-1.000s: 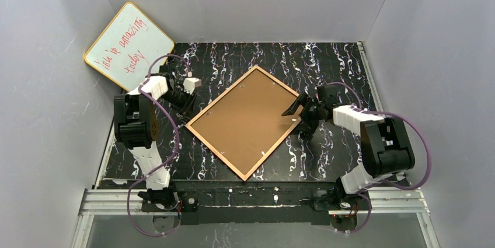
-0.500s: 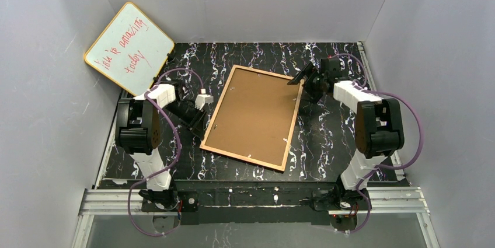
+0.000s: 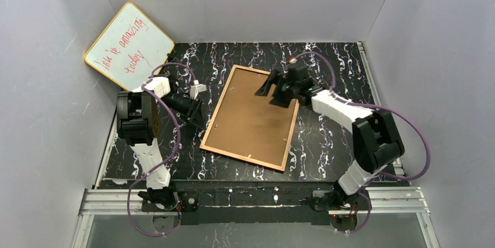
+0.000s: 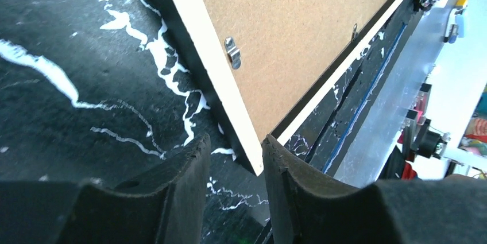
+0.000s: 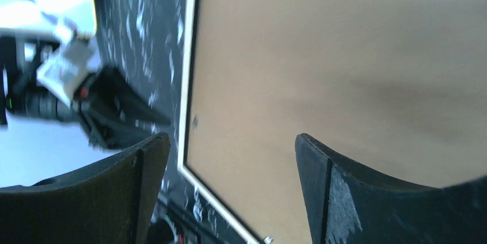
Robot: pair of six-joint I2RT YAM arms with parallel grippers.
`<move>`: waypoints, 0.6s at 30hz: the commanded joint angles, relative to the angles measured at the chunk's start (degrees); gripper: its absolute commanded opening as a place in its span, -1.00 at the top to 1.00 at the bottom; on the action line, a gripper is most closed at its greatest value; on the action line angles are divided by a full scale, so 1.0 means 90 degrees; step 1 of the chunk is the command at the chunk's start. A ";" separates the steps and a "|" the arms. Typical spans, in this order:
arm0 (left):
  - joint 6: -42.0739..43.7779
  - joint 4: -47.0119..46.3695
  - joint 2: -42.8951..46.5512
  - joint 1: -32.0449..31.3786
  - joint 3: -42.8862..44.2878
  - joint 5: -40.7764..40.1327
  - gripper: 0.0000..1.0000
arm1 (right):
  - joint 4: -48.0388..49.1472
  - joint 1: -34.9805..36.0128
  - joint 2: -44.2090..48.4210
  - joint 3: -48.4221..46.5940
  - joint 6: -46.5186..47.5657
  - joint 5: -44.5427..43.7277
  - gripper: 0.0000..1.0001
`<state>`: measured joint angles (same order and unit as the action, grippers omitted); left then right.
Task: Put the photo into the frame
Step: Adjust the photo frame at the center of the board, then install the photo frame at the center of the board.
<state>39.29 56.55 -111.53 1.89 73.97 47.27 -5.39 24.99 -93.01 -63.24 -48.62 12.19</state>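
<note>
Left pincer (image 4: 235, 140) stood only a little apart beside the near left corner of the frame (image 4: 205, 40), contact unclear. Right pincer (image 5: 232, 135) gaped wide, empty, above its brown backing (image 3: 254, 114). The frame lay face down on the counter (image 3: 327, 137).

The right gripper (image 5: 232, 140) shows two dark fingers (image 5: 138, 186) spread wide apart at the lower edge. The brown backing panel (image 5: 344, 54) fills most of the view, bordered on the left by a pale rail of the frame (image 5: 186, 72). Left of the rail lies the black marbled table (image 5: 143, 26), blurred.
</note>
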 commanded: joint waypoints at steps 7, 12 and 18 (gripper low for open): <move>-0.0169 -0.0199 -0.0243 -0.0122 -0.0378 0.0206 0.42 | 0.1213 0.1830 -0.1024 -0.0277 -0.0946 0.0759 -0.69; -0.0137 -0.0249 -0.0275 -0.0122 -0.0449 0.0103 0.49 | 0.1280 0.2365 -0.1723 -0.0772 -0.1083 0.0884 -0.68; -0.0124 -0.0287 -0.0275 -0.0122 -0.0552 0.0009 0.53 | 0.1363 0.2737 -0.2370 -0.1271 -0.1199 0.1023 -0.63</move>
<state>37.87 53.56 -113.23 0.89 69.82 47.27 4.16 47.90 -111.96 -69.73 -58.19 19.73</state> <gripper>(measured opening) 0.242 0.826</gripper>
